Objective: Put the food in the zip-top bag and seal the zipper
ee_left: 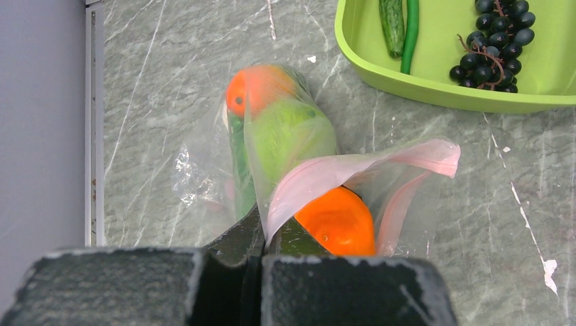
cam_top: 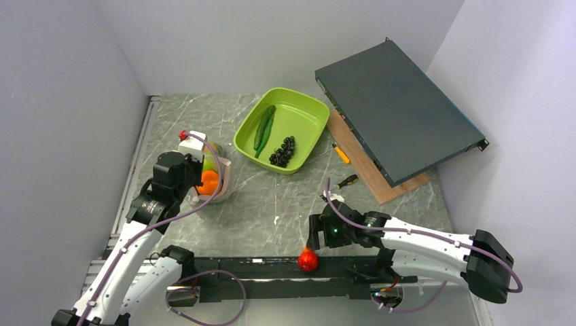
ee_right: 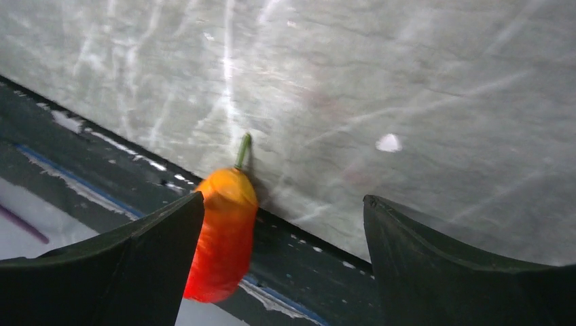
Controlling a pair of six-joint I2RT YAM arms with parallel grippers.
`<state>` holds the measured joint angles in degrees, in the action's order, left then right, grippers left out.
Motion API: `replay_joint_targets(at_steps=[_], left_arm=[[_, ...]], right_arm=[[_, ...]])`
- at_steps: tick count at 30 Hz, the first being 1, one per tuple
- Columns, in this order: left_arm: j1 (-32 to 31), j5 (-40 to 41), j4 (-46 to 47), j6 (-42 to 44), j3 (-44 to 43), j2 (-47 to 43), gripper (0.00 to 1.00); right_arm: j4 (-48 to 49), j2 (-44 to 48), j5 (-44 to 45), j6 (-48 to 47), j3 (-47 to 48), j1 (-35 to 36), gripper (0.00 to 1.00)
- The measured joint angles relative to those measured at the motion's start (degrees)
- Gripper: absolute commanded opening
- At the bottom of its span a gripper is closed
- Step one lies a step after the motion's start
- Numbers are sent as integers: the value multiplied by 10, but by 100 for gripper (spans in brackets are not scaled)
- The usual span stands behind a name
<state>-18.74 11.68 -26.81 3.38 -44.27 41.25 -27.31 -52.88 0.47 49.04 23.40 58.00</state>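
Left gripper (ee_left: pixel 261 238): fingers together, clamped on the zipper (ee_left: pixel 353 166); the pink strip curls up out of the pinch

Zip-top bag (ee_left: pixel 197 176): by the desk's left edge, directly ahead of the left gripper; mouth lifted, open toward the gripper

Inside the bag: orange (ee_left: pixel 336 221) at the mouth, just beyond the fingertips; green apple (ee_left: pixel 289 132) deeper in

Right gripper (ee_right: pixel 284 200): jaws wide apart, holding nothing; low over the desk's near edge, about midway along it

Red pepper (ee_right: pixel 224 238): lying across the dark rail at the near edge; just inside one right finger, well apart from the other

Green tray (cam_top: pixel 302 119): toward the far edge; holds the cucumber (cam_top: pixel 261 125) and grapes (cam_top: pixel 283 151)
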Motion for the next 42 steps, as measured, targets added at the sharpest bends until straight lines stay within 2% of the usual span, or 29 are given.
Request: replay_joint_targets(at_steps=[6, 13, 15, 19, 25, 26, 28, 29, 30, 32, 35, 38, 42], left_arm=[[0, 0, 0, 0, 0, 0, 0], [0, 0, 0, 0, 0, 5, 0], [0, 0, 0, 0, 0, 7, 0], [0, 0, 0, 0, 0, 8, 0], [0, 0, 0, 0, 0, 10, 0], [0, 0, 0, 0, 0, 10, 0], [0, 0, 0, 0, 0, 10, 0], [0, 0, 0, 0, 0, 10, 0], [0, 0, 0, 0, 0, 11, 0], [0, 0, 0, 0, 0, 12, 0], [0, 0, 0, 0, 0, 13, 0], [0, 0, 0, 0, -1, 13, 0], [0, 0, 0, 0, -1, 13, 0]], right_arm=[[63, -43, -21, 11, 2, 46, 88], [105, -111, -25, 32, 32, 103, 94], [99, -117, -17, 36, 39, 112, 99], [67, -118, 8, 46, 50, 124, 100], [-22, -139, 76, 63, 80, 189, 94], [-34, -143, 85, 67, 84, 199, 91], [-53, -149, 96, 76, 86, 214, 79], [-60, -150, 104, 77, 86, 221, 70], [-64, -150, 110, 77, 86, 224, 55], [-75, -150, 122, 77, 86, 227, 32], [-89, -151, 143, 72, 99, 228, 11], [-86, -156, 171, 38, 138, 228, 2], [-13, -172, 207, -52, 199, 220, 1]])
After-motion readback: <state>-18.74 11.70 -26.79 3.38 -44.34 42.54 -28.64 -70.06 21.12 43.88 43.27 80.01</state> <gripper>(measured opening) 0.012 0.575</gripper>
